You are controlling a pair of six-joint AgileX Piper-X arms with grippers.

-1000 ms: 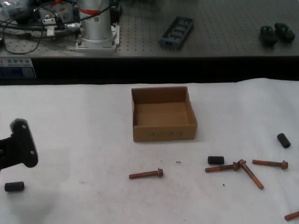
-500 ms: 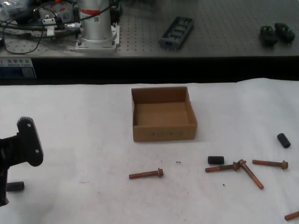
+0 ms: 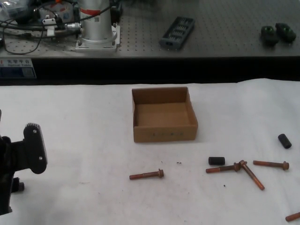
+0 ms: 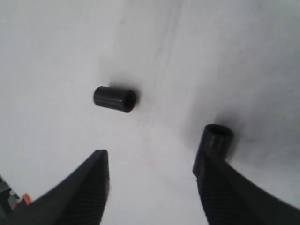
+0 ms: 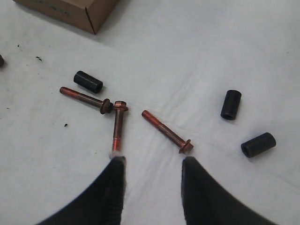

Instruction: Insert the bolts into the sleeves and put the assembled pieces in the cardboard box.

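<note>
Lying beside coppery bolts (image 5: 165,130) are black tubular sleeves (image 5: 231,104).

Noted left arm (image 3: 21,161) as black throughout, with a block carrying small pale screw heads (image 3: 41,159). Logged left gripper (image 4: 151,161) fingers (image 4: 86,192) as black, inner faces finely dotted; orange-red tab (image 4: 24,199) and grey-green part beside one finger's base. Logged right gripper (image 5: 153,160) fingers (image 5: 110,192) as black, smooth, tapering to blunt tips.

A bolt (image 3: 293,216) and the cardboard box (image 5: 70,10) are each cut off at a view's edge.
</note>
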